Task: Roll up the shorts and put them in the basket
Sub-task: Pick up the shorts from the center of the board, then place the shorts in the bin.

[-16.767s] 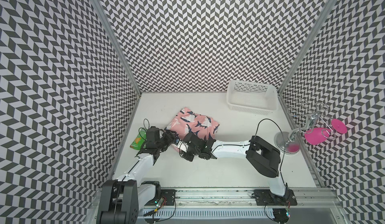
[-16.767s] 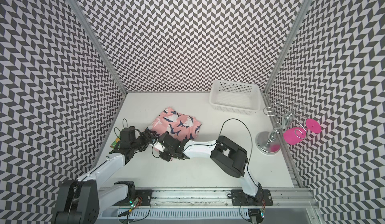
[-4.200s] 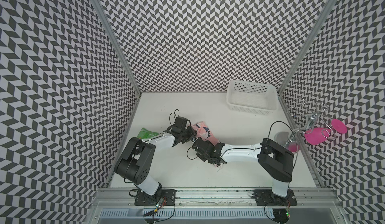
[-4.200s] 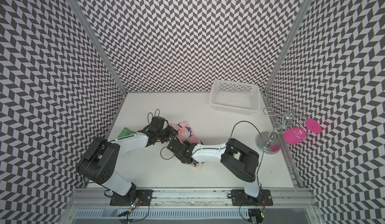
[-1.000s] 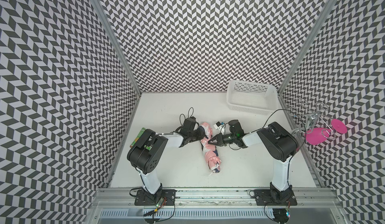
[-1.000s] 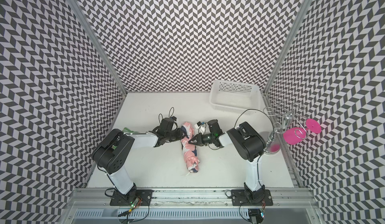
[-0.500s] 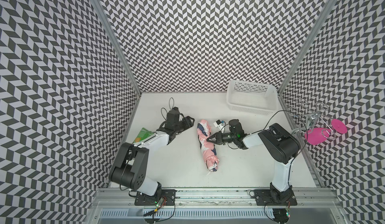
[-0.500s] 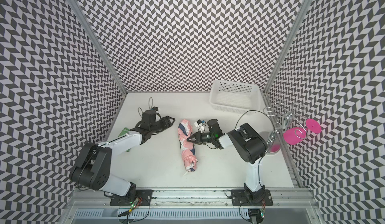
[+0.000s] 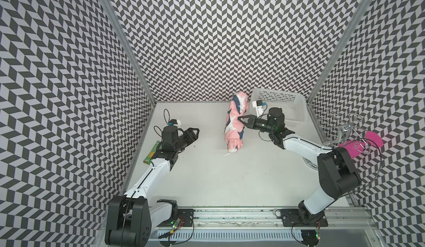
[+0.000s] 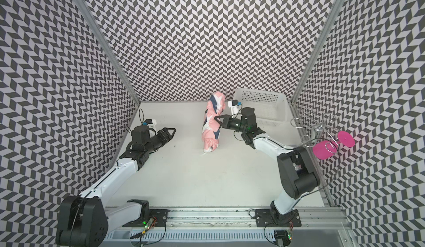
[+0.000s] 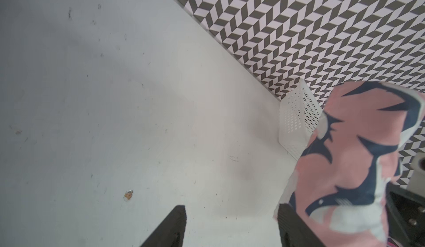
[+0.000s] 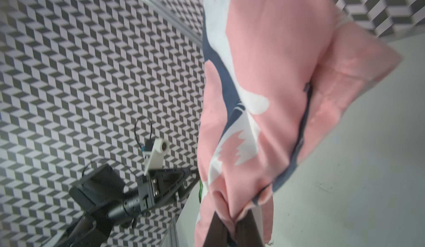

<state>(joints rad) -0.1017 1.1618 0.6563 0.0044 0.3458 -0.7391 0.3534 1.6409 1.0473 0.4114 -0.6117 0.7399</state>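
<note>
Top views, item one: the shorts, pink with navy-and-white sharks, rolled into a long bundle. We log them at mid-table, the far end near the white perforated basket. We cannot tell whether the near end touches the table.
Item two: right gripper, fingers pinching a fold at the roll's middle.
Item three: left gripper, fingers spread around nothing, well apart from the roll.
Item four: green snack bag, flat by the left wall.
</note>
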